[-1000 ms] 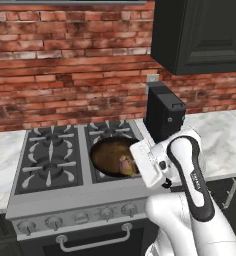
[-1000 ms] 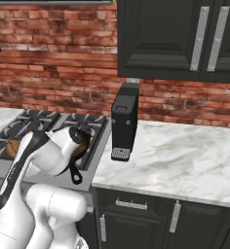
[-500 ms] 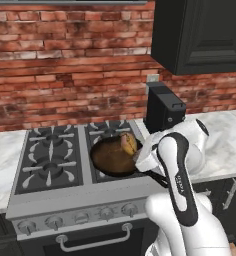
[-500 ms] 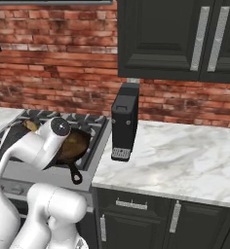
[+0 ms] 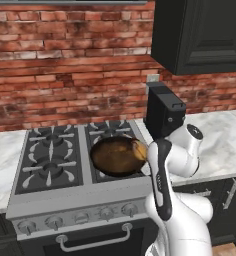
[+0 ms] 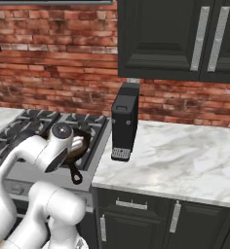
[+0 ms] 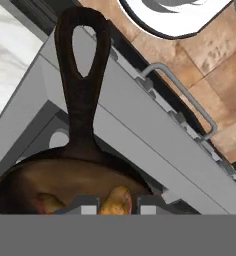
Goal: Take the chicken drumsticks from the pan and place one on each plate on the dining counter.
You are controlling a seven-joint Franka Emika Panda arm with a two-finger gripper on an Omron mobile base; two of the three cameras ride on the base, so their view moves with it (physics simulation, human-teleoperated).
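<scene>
The pan [image 5: 112, 156] is a black skillet with a brown inside, on the stove's front right burner. Its long handle [image 7: 82, 75] points over the stove's front edge. My gripper [image 7: 117, 205] is shut on one golden-brown chicken drumstick [image 7: 115, 199], held just above the pan's handle side. That drumstick [image 5: 139, 150] shows at the pan's right rim, beside my forearm. A second drumstick [image 7: 47, 202] lies inside the pan. From the right base, the pan [image 6: 83, 146] is partly behind my arm. The plates and the dining counter are out of view.
A tall black appliance [image 5: 162, 112] [image 6: 124, 121] stands on the white marble counter [image 6: 175, 160] right of the stove [image 5: 52, 157]. The oven door's handle [image 7: 185, 95] runs below the stove's front. A brick wall and dark upper cabinets [image 6: 170, 39] lie behind.
My hand has shifted slightly by the pan's right rim, carrying the drumstick with it. The elbow has moved left. The pan has stayed put.
</scene>
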